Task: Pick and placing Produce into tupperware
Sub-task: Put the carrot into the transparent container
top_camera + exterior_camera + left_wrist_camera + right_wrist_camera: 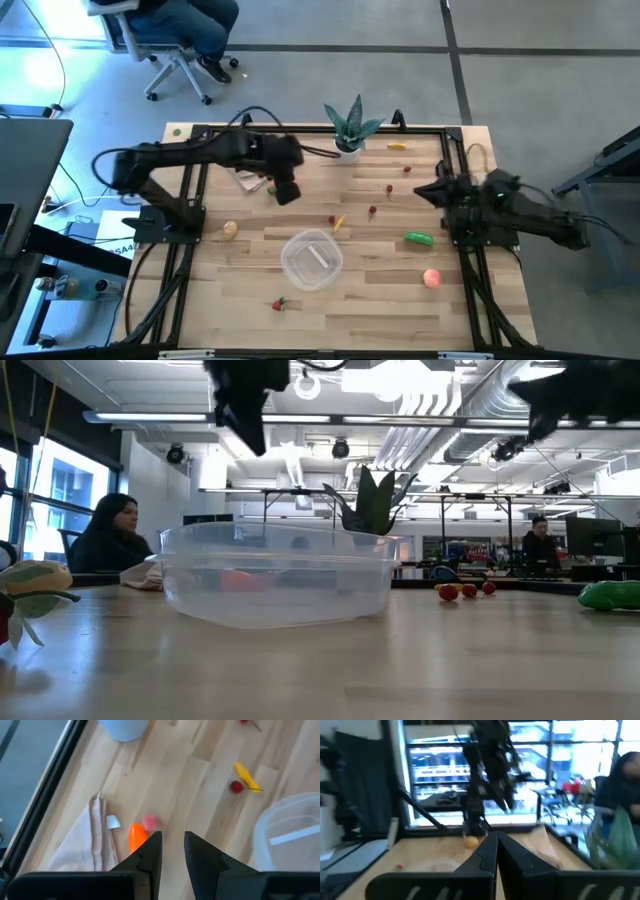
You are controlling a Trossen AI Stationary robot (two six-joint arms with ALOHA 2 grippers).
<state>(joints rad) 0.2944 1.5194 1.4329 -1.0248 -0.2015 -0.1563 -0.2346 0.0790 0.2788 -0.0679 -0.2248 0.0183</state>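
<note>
Wood table (400,300), largest. Tupperware (311,259) seen at table centre, small items around it. Plant (349,128) at far edge, napkin (250,180) under left arm. Left gripper (286,192) fingers slightly open above carrot (136,836); right gripper (428,190) fingers pressed together, empty, near right edge. Cucumber (419,238), peach (431,278) right of tub. No writing legible.

My slightly open left gripper (172,851) hangs over a wooden table (190,785). Just beyond my fingertips lie an orange carrot (136,837) and a pink piece (150,822), beside a beige napkin (85,842). A yellow banana (246,776) and clear tub (292,837) sit apart.
</note>
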